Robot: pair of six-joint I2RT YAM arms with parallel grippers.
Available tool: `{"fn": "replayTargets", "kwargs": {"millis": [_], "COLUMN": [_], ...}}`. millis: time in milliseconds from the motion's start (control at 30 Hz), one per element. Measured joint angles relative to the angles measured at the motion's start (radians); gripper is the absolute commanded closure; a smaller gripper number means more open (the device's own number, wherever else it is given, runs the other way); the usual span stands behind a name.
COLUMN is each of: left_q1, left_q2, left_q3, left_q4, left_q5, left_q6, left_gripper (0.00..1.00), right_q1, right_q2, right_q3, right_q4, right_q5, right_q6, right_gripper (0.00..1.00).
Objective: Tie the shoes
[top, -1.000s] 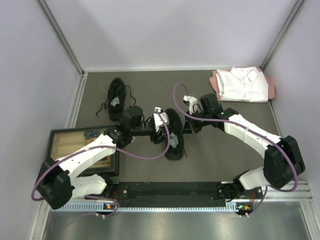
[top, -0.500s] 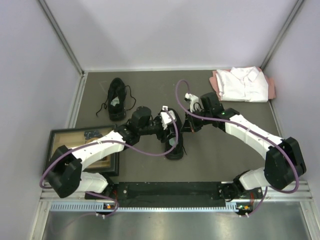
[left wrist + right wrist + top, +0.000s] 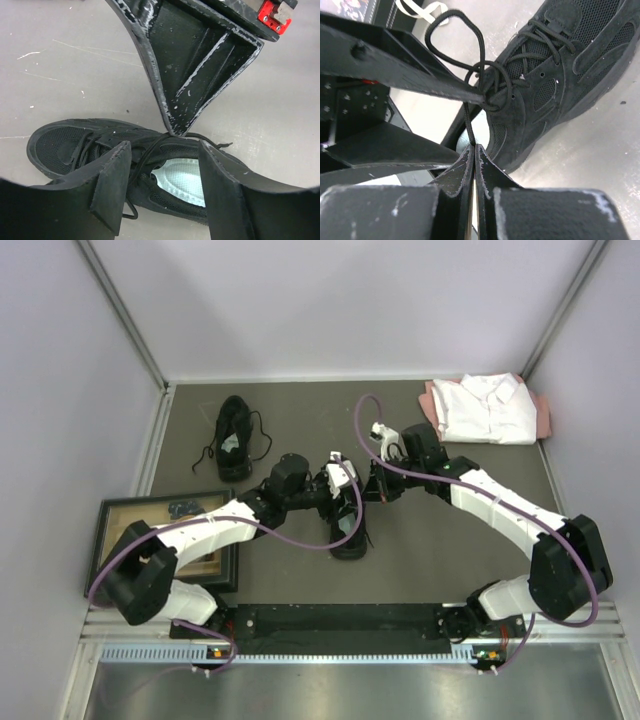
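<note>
One black shoe (image 3: 349, 538) lies mid-table, its pale grey insole (image 3: 186, 181) showing. My left gripper (image 3: 165, 187) hovers just above it, open, with a thin black lace (image 3: 144, 161) running loose between the jaws. My right gripper (image 3: 474, 149) is shut on a strand of that shoe's lace (image 3: 469, 122), curving slackly from the eyelets. A lace loop (image 3: 456, 35) stands above the knot, and one left finger (image 3: 395, 70) reaches to it. In the top view the two grippers (image 3: 345, 480) (image 3: 374, 490) meet over the shoe. The other shoe (image 3: 233, 435) sits at the far left, laces loose.
A folded white shirt (image 3: 486, 408) on a pink cloth lies at the far right corner. A dark-framed wooden tray (image 3: 170, 535) sits at the near left under the left arm. Pale walls close in the grey table on three sides.
My left arm has stretched to the right, bringing its gripper over the near shoe and up against the right gripper. The right gripper has barely moved and stays shut on the lace.
</note>
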Motion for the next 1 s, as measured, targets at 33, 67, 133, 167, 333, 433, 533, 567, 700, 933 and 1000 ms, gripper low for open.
{"fn": "replayTargets", "kwargs": {"millis": [33,67,133,167,333,433,533,567,700,933,1000], "left_q1": [0.0,-0.001,-0.002,-0.002,-0.002,-0.002,-0.002,-0.002,-0.001,-0.001,-0.001], "left_q2": [0.002,0.003,0.006,0.007,0.008,0.008,0.008,0.008,0.008,0.018,0.018], "left_q3": [0.0,0.0,0.0,0.0,0.0,0.0,0.0,0.0,0.0,0.0,0.0], "left_q4": [0.002,0.004,0.007,0.008,0.01,0.011,0.011,0.011,0.011,0.01,0.01], "left_q5": [0.0,0.001,0.0,0.0,0.0,-0.001,-0.004,-0.005,-0.013,-0.048,-0.058], "left_q6": [-0.003,-0.004,-0.007,-0.008,-0.013,-0.02,-0.031,-0.032,-0.043,-0.052,-0.051], "left_gripper": [0.41,0.42,0.43,0.44,0.46,0.46,0.5,0.51,0.6,0.78,0.85], "right_q1": [0.0,0.0,-0.002,-0.002,-0.003,-0.003,-0.003,-0.004,-0.004,-0.004,-0.004], "right_q2": [0.0,0.0,0.0,0.0,0.002,0.006,0.015,0.018,0.024,0.024,0.024], "right_q3": [0.0,0.0,0.0,0.0,0.0,0.0,0.0,0.0,0.0,0.0,0.0], "right_q4": [0.006,0.013,0.026,0.031,0.06,0.084,0.103,0.107,0.124,0.139,0.143], "right_q5": [0.0,0.0,0.0,0.001,0.0,-0.002,-0.005,-0.006,-0.01,-0.02,-0.026], "right_q6": [0.01,0.02,0.04,0.052,0.125,0.166,0.204,0.214,0.25,0.299,0.309], "right_gripper": [1.0,1.0,1.0,1.0,1.0,1.0,1.0,1.0,1.0,1.0,1.0]}}
